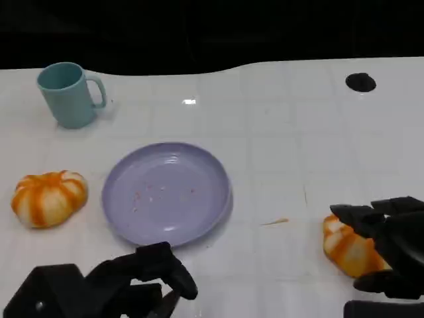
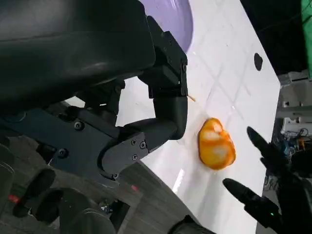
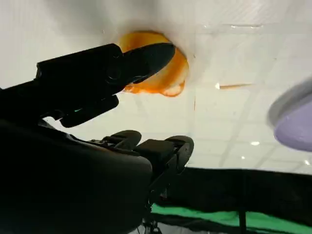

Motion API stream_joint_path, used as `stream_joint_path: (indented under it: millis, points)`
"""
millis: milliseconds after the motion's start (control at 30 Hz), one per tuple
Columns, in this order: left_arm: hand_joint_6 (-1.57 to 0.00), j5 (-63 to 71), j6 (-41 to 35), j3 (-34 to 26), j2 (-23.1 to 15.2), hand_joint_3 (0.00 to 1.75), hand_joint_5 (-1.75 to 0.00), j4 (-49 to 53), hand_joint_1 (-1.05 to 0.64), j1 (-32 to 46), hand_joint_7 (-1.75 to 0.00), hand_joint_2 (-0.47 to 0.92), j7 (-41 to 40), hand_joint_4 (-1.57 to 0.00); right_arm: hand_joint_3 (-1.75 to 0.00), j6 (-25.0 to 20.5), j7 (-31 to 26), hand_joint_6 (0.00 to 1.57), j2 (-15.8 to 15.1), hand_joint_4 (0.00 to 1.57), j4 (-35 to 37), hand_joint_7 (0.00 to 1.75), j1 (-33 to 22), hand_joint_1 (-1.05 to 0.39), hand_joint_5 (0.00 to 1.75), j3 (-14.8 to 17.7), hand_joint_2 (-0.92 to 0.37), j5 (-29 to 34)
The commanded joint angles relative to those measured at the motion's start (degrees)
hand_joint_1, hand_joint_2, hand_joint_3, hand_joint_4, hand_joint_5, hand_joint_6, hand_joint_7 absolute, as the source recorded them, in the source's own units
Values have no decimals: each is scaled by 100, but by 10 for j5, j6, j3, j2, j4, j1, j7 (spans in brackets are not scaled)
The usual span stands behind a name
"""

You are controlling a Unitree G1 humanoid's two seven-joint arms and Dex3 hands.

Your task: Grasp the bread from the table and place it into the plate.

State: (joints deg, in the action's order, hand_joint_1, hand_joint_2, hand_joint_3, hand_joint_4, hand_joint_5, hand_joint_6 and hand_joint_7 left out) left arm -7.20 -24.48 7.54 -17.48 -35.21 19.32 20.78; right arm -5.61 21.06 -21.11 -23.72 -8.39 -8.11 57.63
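Observation:
An orange-and-white bread roll (image 1: 350, 250) lies on the white table at the right, near the front edge. My right hand (image 1: 391, 248) hovers over it with fingers spread, one above the roll and one below, not closed on it. The left wrist view shows the same roll (image 2: 217, 145) free on the table between the right hand's parted fingers (image 2: 261, 146). In the right wrist view a finger (image 3: 141, 61) lies across the roll (image 3: 168, 78). A second roll (image 1: 50, 197) sits at the left. The lavender plate (image 1: 165, 192) stands bare in the middle. My left hand (image 1: 126, 285) holds nothing near the front edge.
A teal mug (image 1: 68, 93) stands at the back left. A black round mark (image 1: 360, 82) sits at the back right. A small orange crumb (image 1: 274, 222) lies between the plate and the right roll. The table's far edge meets a dark background.

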Motion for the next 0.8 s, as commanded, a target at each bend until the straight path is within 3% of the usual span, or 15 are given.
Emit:
stream_joint_path:
  millis: [33,567,800]
  points:
    - [-55,-1,-12,0,-1,79,-175,-12,-32,0,-159,80,-7,-70,-2,-9,-2,34,-12,20,45,1,31,-57,25,-13,-92,7]
    - [-55,3,-19,4,0,80,-175,-19,-32,-4,-160,79,-8,-70,-12,-37,-63,39,4,24,220,2,115,-63,21,-82,-92,-6]
    - [-56,6,-24,5,-3,80,-175,-30,-34,-1,-160,78,-9,-70,-14,-52,-91,59,9,40,237,6,121,-55,20,-91,-92,-20]
